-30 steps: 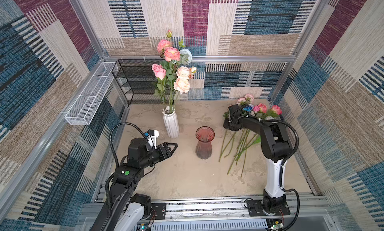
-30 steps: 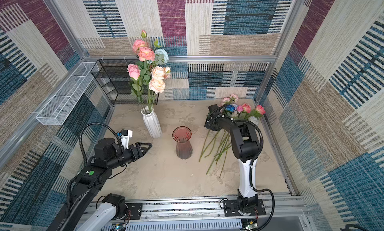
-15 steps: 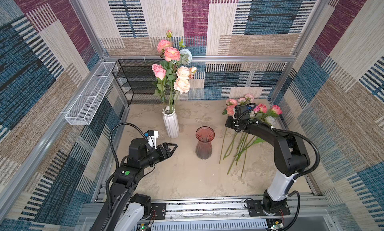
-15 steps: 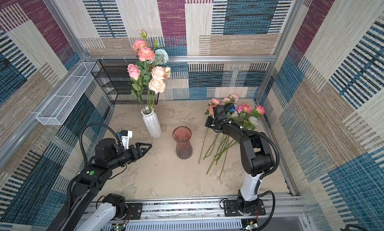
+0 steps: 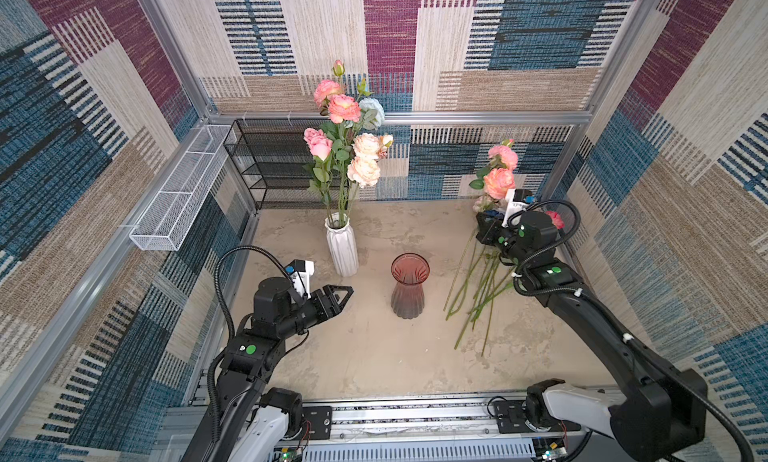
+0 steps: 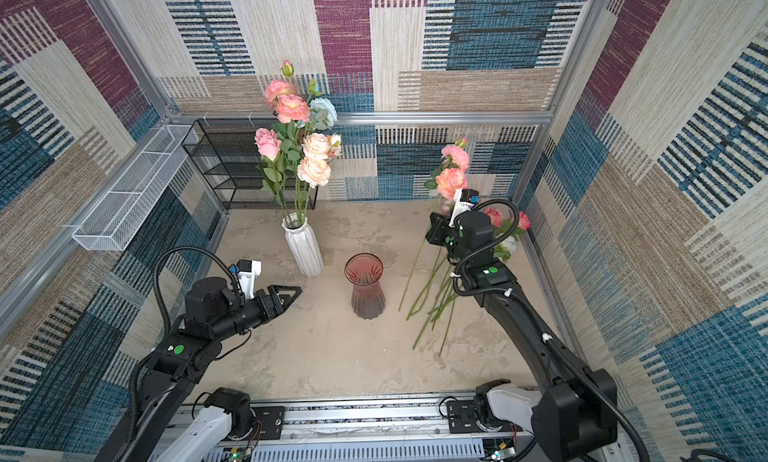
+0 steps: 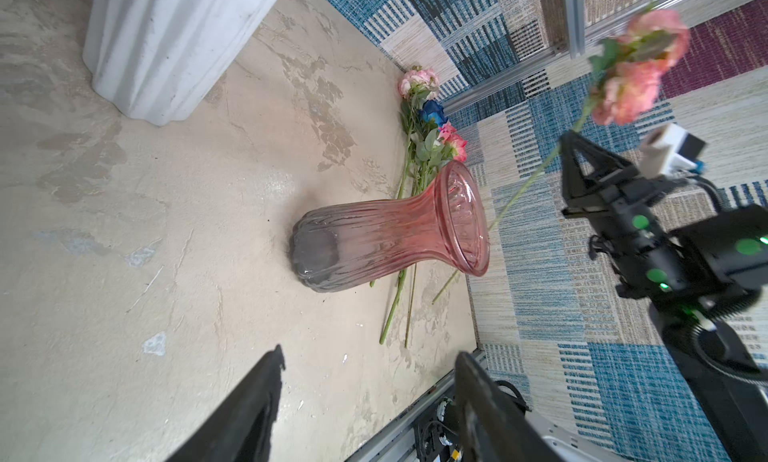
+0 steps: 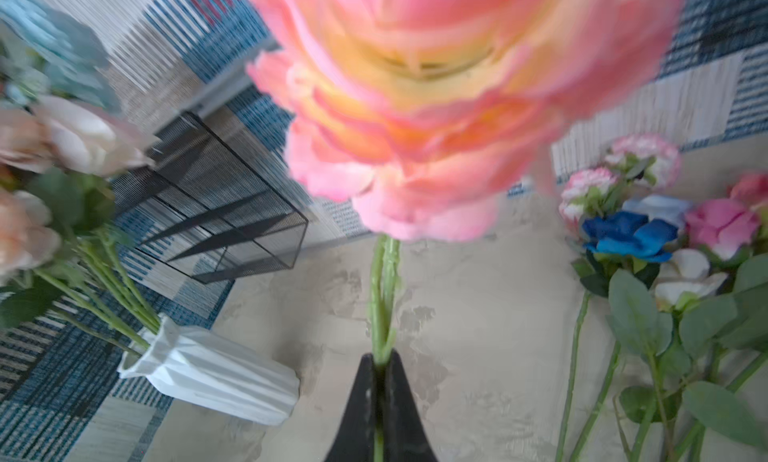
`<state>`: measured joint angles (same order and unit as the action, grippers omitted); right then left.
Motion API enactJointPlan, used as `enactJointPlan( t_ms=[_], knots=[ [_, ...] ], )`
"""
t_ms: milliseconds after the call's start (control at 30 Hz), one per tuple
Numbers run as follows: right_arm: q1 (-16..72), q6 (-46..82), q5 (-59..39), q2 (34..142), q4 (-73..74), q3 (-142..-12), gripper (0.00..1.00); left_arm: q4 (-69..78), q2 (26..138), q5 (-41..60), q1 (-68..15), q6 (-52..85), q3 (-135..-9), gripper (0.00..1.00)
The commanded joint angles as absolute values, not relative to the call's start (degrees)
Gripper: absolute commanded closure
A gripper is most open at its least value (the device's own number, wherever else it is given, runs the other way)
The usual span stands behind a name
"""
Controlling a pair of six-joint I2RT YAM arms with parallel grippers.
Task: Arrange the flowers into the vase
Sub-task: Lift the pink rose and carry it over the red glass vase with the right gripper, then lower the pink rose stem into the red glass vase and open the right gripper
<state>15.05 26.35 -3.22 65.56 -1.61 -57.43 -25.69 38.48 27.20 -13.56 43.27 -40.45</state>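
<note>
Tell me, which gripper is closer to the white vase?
Left. The left gripper, open, hovers close by the white vase; the right gripper, shut on a pink flower, is across the table.

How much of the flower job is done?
Done: a bunch of roses stands in the white vase. In hand: the right gripper is shut on a peach-pink rose, held in the air. Left: a pile of flowers lies on the table; the red glass vase is empty.

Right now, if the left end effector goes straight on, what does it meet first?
Probably the pink vase, dead ahead of the left end effector in its wrist view; only bare table between them, though depth is unclear.
</note>
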Motion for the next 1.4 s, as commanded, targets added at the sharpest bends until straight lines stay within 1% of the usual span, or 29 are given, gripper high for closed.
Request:
enactJointPlan(
  t_ms=[0,133,200,300,367,467,600,700,767,933,1100,1233,1367],
  knots=[
    [15.4,24.3,-2.2,61.4,-0.3,-58.2,1.0,-26.6,38.3,26.6,-13.5,42.1,-40.9,0.33],
    [17.4,22.7,-6.6,59.0,0.9,-61.6,1.0,-26.3,38.2,26.8,-13.5,42.5,-40.7,0.33],
    [20.2,21.3,-7.2,58.3,3.0,-63.1,1.0,-26.3,38.2,27.0,-13.5,42.6,-40.6,0.33],
    [27.8,16.5,-4.1,59.6,5.5,-67.6,1.0,-26.3,38.1,27.0,-13.5,42.9,-40.7,0.33],
    [32.1,13.6,-2.3,62.5,6.9,-71.3,1.0,-26.2,38.0,27.1,-13.5,43.1,-40.8,0.33],
    [34.6,11.4,-0.6,66.9,9.3,-74.7,1.0,-26.1,38.0,27.2,-13.5,43.5,-40.8,0.33],
    [37.4,7.0,2.6,71.6,15.8,-75.7,1.0,-25.9,37.9,27.5,-13.5,43.9,-40.8,0.33],
    [38.6,5.2,3.8,74.7,20.8,-74.4,1.0,-25.5,38.0,27.7,-13.5,44.3,-40.7,0.33],
    [39.1,5.3,3.9,76.2,21.3,-73.3,1.0,-25.2,37.9,27.9,-13.5,44.6,-40.6,0.33],
    [40.9,7.8,2.8,74.9,25.2,-63.4,1.0,-23.7,37.7,28.7,-13.5,45.2,-40.0,0.33],
    [41.5,12.0,0.1,74.5,22.0,-59.3,1.0,-22.0,38.4,29.6,-13.5,45.4,-39.3,0.33],
    [41.7,16.1,-0.7,74.1,18.1,-56.6,0.93,-21.1,38.9,30.1,-13.5,45.5,-39.1,0.33],
    [41.7,18.3,-2.8,74.3,12.0,-57.4,0.81,-21.1,39.2,30.6,-13.5,45.0,-39.3,0.33]
  ],
)
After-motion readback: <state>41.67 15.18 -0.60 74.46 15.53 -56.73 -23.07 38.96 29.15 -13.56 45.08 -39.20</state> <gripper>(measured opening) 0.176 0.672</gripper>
